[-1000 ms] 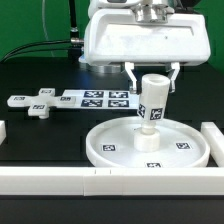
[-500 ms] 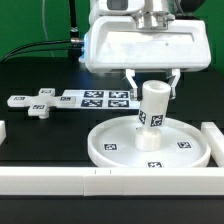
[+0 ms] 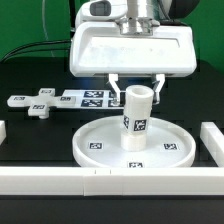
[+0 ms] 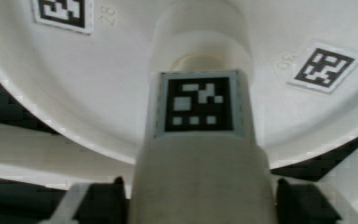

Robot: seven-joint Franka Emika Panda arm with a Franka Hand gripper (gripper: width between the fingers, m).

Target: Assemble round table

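- Exterior view: you see the arm coming straight down from above, its broad white wrist housing (image 3: 132, 50) level over the middle of the black table (image 3: 40, 135).
- The two-finger gripper (image 3: 138, 92) points downward, its fingers (image 3: 117, 86) angling inward under the housing.
- The pincer is closed, still about half open, on the upper end of the short thick white plastic cylinder (image 3: 137, 120), one finger touching each side.
- The cylinder stands close to upright, with its lower end at the centre of the large rimmed white round plastic disc (image 3: 92, 150).
- The disc lies flat on the table, just behind the long front one of the white rectangular border blocks (image 3: 100, 182); another block sits at the exterior view's right.
- A black-and-white square tag faces you on the cylinder's side, and further tags lie on the disc's floor.
- The white cross-shaped plastic piece (image 3: 40, 104) rests on the table well apart from the disc, toward the exterior view's left, beside the flat white marker board (image 3: 95, 97).
- Wrist view: you look down the cylinder's length, with its tag facing the camera and the disc's floor and rim behind it.
- Dark finger pads (image 4: 98, 198) sit tight against both flanks of the cylinder; you cannot tell from here whether its lower end is seated in the disc.
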